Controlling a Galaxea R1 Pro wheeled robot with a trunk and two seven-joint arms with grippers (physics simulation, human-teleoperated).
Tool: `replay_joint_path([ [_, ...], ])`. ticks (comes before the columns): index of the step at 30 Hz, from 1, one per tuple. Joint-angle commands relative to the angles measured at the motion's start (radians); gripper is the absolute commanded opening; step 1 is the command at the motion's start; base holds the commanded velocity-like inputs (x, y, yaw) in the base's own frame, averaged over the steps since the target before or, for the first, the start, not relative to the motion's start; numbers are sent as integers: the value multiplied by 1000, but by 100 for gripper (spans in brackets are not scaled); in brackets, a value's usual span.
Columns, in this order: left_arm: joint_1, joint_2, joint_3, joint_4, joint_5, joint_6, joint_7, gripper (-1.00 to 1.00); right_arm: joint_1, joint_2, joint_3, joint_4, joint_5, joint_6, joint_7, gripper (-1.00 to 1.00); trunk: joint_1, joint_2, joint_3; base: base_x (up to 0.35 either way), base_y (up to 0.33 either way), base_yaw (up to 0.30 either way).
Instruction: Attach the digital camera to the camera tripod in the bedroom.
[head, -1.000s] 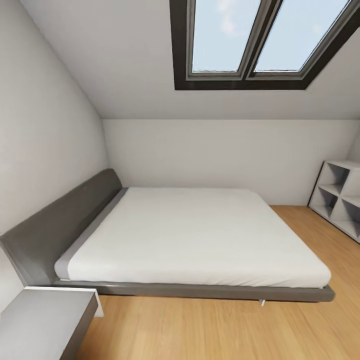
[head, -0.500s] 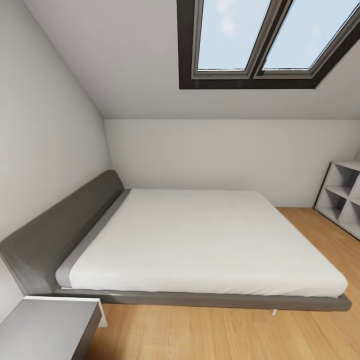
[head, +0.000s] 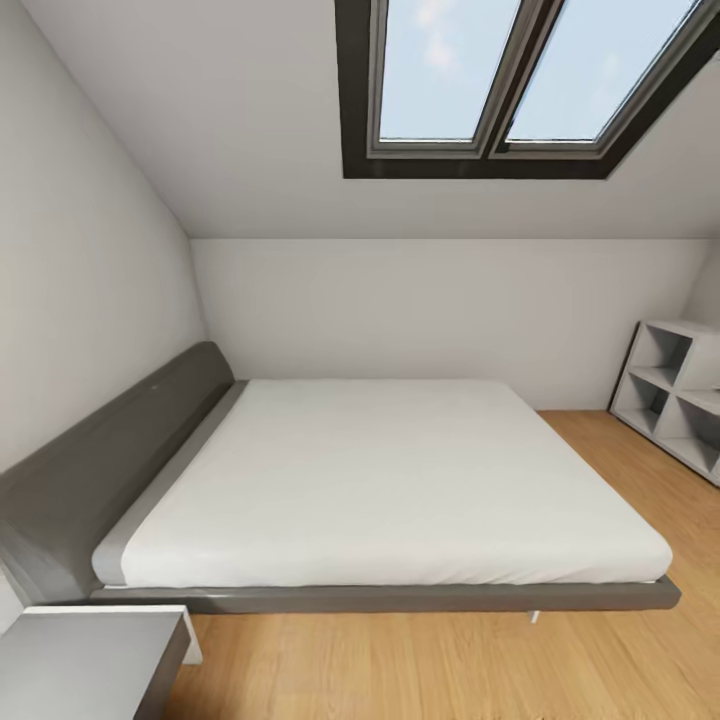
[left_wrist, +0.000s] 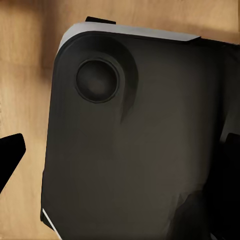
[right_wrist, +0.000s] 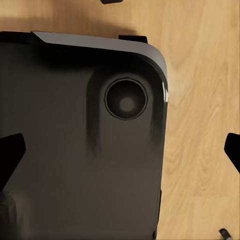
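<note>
Head view has swung slightly right since half a second ago: bed (head: 400, 480) central, cube shelves (head: 670, 395) at 3 o'clock. Left pincer (left_wrist: 120, 160) and right pincer (right_wrist: 120, 150) both released, empty; camera and tripod search continues.

White mattress (head: 400, 480), dark grey bed frame (head: 100, 470), light wood floor (head: 450, 670).

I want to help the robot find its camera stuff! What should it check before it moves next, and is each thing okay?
1. In the bedroom: ok. The bed with its white mattress and the wood floor are ahead.
2. Camera spotted: not ok, nothing lies on the mattress.
3. Tripod spotted: not ok, none stands by the grey cube shelves.
4. Left tool empty: ok, its dark tips sit wide apart over the robot's dark base.
5. Right tool empty: ok, tips wide apart.
6. Path ahead: cannot tell, the grey side table is close.
</note>
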Motion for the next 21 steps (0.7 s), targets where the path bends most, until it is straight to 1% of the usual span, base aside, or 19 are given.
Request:
replay_joint_path([
  [1, 0, 0, 3, -1, 7, -2, 0, 100, 0, 0, -1, 1, 4, -3, 0, 100, 0, 0, -1, 1, 0, -223],
  [21, 0, 0, 3, -1, 7, -2, 0, 100, -1, 2, 1, 1, 8, -4, 1, 100, 0, 0, -1, 0, 0, -239],
])
